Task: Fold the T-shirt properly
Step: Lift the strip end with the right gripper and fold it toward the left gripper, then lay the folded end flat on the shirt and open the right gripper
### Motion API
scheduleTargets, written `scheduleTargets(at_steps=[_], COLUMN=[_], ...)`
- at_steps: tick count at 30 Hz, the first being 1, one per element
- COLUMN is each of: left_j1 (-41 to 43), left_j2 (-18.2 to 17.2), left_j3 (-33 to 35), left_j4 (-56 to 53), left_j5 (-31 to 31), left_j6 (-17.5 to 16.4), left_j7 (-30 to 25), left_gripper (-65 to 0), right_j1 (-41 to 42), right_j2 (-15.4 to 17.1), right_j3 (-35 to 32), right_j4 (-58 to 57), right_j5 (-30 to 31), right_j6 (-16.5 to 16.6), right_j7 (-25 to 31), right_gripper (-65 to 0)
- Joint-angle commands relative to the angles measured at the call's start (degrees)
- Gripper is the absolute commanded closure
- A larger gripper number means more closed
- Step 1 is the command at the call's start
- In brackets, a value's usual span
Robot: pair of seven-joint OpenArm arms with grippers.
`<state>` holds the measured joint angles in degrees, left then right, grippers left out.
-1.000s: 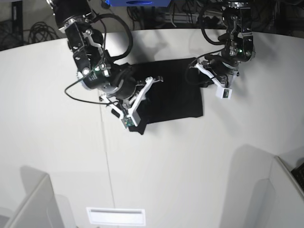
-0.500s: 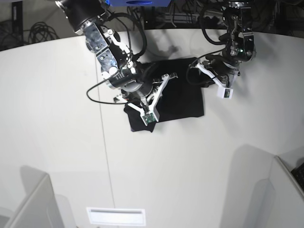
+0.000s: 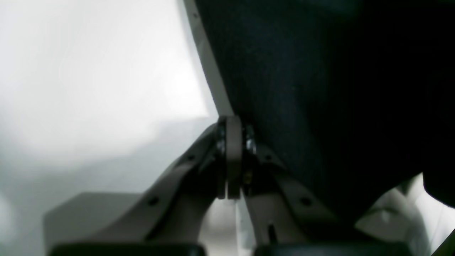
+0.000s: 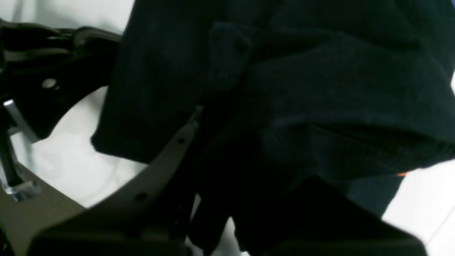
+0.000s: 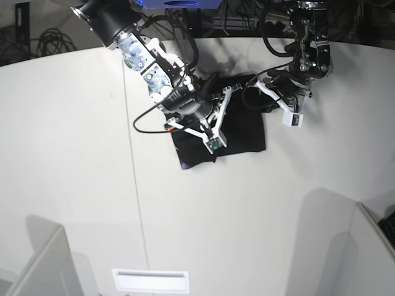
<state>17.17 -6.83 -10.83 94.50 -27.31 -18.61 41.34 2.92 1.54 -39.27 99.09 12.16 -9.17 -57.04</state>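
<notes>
Folding inward, the T-shirt (image 5: 191,145) is now drawn nearer the frame's centre, gripped by the right gripper (image 5: 217,132); the left gripper (image 3: 229,156) is clenched.

In the base view, the right arm (image 5: 162,74) covers part of the black T-shirt (image 5: 249,131), and the left arm (image 5: 307,52) hides a bit of its edge. Both arms are cut off at the top. So is the blue thing (image 5: 179,3) up there. In the left wrist view, the left pincer (image 3: 229,122) is blurry, and the shirt runs out of the picture. In the right wrist view, the right pincer (image 4: 220,121) is dark and fuzzy, so its tips are hard to see. The little orange mark (image 4: 401,174) is too small to make out.
</notes>
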Motion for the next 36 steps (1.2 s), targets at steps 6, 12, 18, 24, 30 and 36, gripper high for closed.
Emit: scheduleTargets(at_steps=[6,12,18,24,30,36], left_j1=[0.28,0.28,0.37,0.37,0.28,0.28], left_j2=[-0.25,-0.25,-0.33,-0.33,-0.33,-0.33], left_j3=[-0.11,-0.11,-0.20,-0.20,-0.20,-0.20], left_j4=[0.93,0.93,0.93,0.93,1.02,1.02], left_j5=[-0.16,-0.16,-0.25,-0.25,-0.25,-0.25], left_j6=[-0.16,-0.16,-0.16,-0.16,-0.25,-0.25], left_j7=[-0.16,-0.16,-0.16,-0.16,-0.16,-0.16], left_gripper=[0.0,0.0,0.0,0.0,0.0,0.0], right_j1=[3.54,5.74,5.74,6.71,6.53,5.57], right_j2=[-1.41,-4.57,-4.57,-4.40,-3.69,-3.78], right_j3=[0.28,0.28,0.36,1.60,1.33,1.16], right_j4=[-1.55,-7.00,-7.62,-7.62,-7.62,-7.70], right_j5=[0.19,0.19,0.19,0.19,0.28,0.36], right_j6=[0.07,0.07,0.07,0.07,0.07,0.07], right_j7=[1.26,1.34,1.43,0.82,0.73,-0.24], right_gripper=[0.0,0.0,0.0,0.0,0.0,0.0])
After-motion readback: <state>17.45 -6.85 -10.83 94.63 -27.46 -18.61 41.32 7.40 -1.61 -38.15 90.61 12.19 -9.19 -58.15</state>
